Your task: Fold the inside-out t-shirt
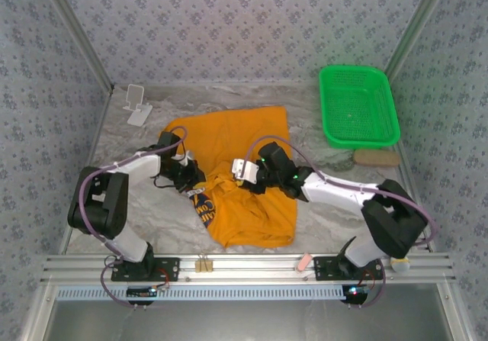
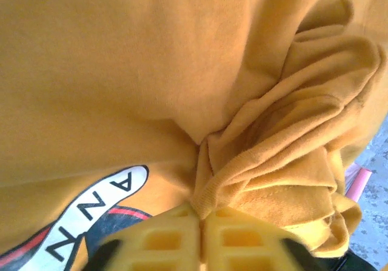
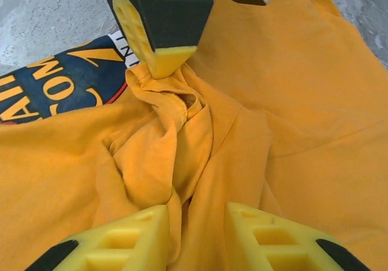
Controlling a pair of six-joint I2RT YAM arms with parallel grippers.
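orange t-shirt (image 1: 229, 135) lies rumpled at centre frame. left pincer (image 2: 200, 216), pressed together, pinches a bunched fold. right pincer (image 3: 197, 213), at lower frame, stands spread, cloth ridge between its fingers.

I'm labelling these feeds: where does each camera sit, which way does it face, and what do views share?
Top external: above and behind, looking down; left arm and right arm reach a wrinkled orange cotton t-shirt.
Left wrist: on the left arm, facing along yellow left fingers closed on bunched shirt cloth.
Right wrist: on the right arm, facing past spread right fingers at the shirt.
Shared: right wrist view also catches the left fingers on that bunch.
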